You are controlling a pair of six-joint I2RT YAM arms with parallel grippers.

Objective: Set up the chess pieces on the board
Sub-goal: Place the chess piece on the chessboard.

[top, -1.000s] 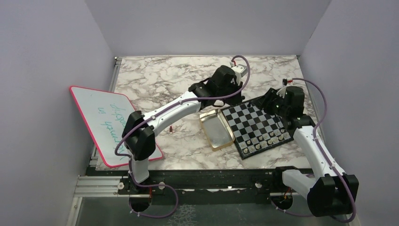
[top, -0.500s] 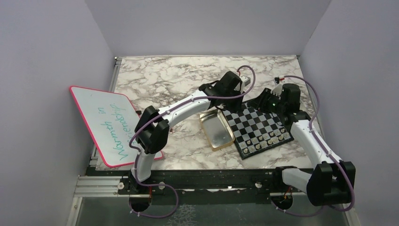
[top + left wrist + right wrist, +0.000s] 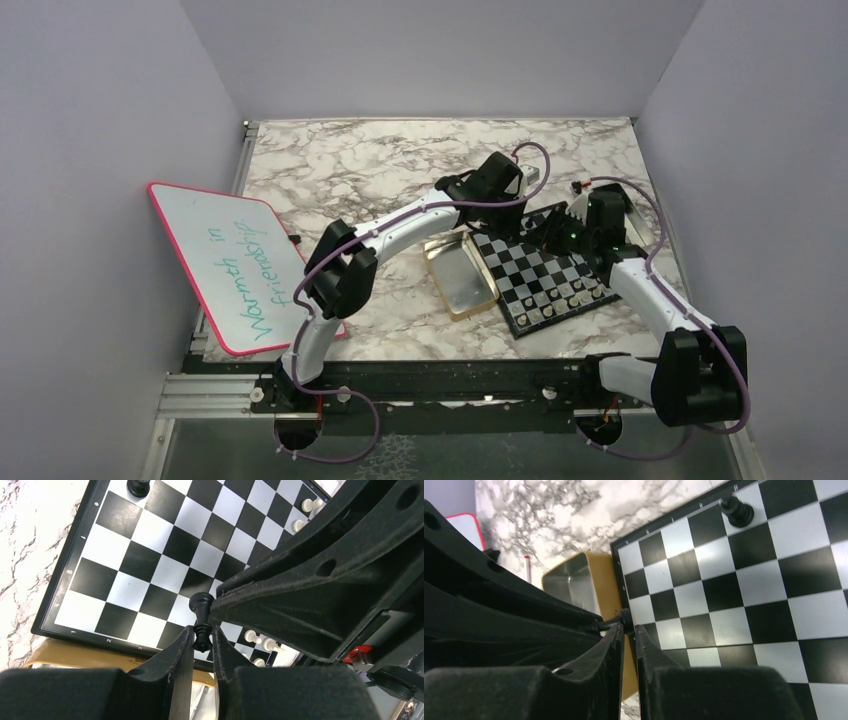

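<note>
**Top view.** On the grey-veined marble table (image 3: 340,170), the small square chessboard of black and pale grey checks (image 3: 540,275) lies at about 4 o'clock from the table's middle. A gold rectangular tin (image 3: 462,280) touches it at its 9 o'clock. A pink-rimmed whiteboard with green writing (image 3: 225,260) lies at the table's 9 o'clock edge. The left gripper (image 3: 520,210) and right gripper (image 3: 552,228) meet tip to tip over the board's 11 o'clock corner. Pale silvery-white chess pieces (image 3: 570,295) stand in rows along the board's 5 o'clock edge.

**Left wrist view.** The left gripper (image 3: 202,632) is clamped on the head of a small black chess piece (image 3: 201,611), held above the board (image 3: 150,570). The right gripper (image 3: 216,600) comes in from 3 o'clock, its tip against the piece's round base. A second black piece (image 3: 139,486) stands on a square at 11 o'clock. Pale pieces (image 3: 312,504) stand at 1 o'clock, with more at 5 o'clock. The tin's rim (image 3: 65,657) shows at 8 o'clock.

**Right wrist view.** The right gripper (image 3: 627,630) is drawn to a slim slit, and the black piece's base (image 3: 625,616) appears pinched at its tips. The left gripper (image 3: 599,625) reaches in from 9 o'clock. The other black piece (image 3: 736,509) stands on the board (image 3: 724,595) at 1 o'clock. The tin (image 3: 574,580) is at 10 o'clock, with the whiteboard's corner (image 3: 466,527) beyond it.
</note>
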